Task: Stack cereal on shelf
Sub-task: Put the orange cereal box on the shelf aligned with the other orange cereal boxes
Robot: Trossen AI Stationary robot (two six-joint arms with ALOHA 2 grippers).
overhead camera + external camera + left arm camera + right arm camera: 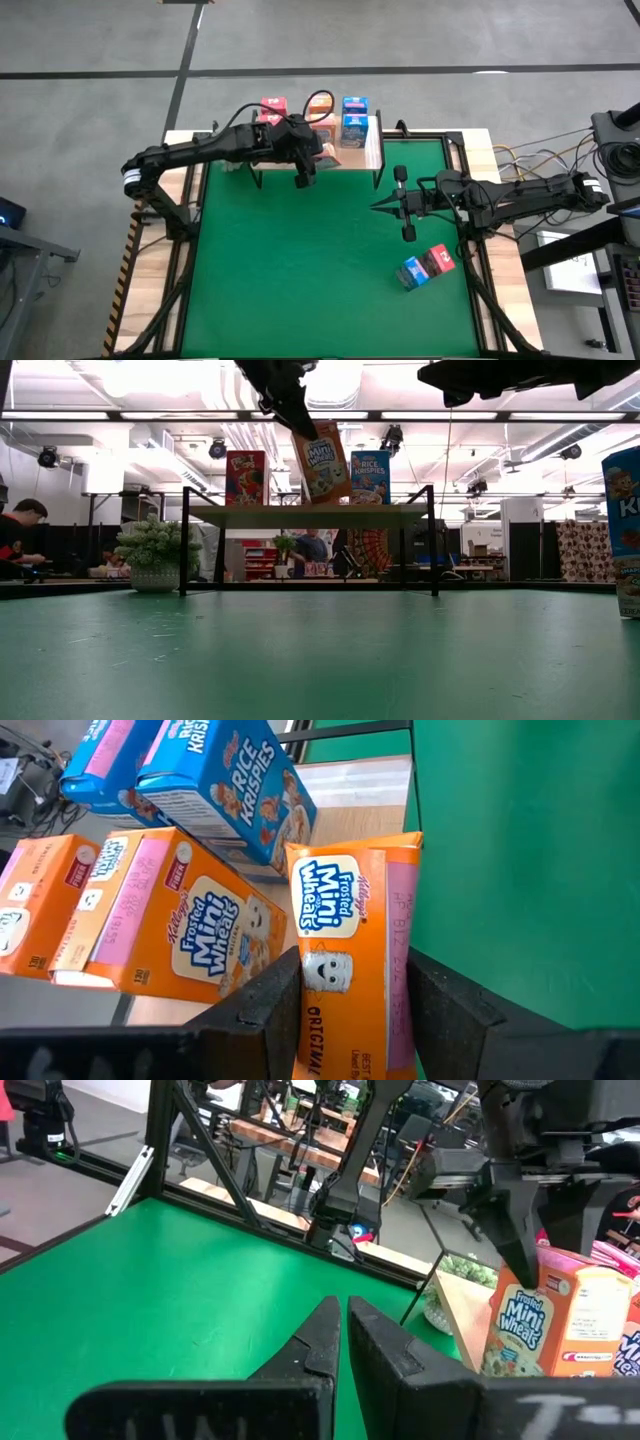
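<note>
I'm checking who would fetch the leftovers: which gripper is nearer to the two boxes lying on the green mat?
Right. The right gripper hovers over the mat just up-table from the two boxes; the left gripper is far across at the shelf, jaws around an orange box.

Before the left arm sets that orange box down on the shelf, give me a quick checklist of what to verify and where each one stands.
1. Left gripper clamps the orange box between its fingers: ok.
2. Box upright: not ok, it hangs tilted in the low view.
3. Box over the shelf: ok, above the board between the pink-red box and the blue box.
4. Free board under it: cannot tell; orange boxes lie close.
5. Right gripper shut, over the mat, clear of the shelf: ok.
</note>
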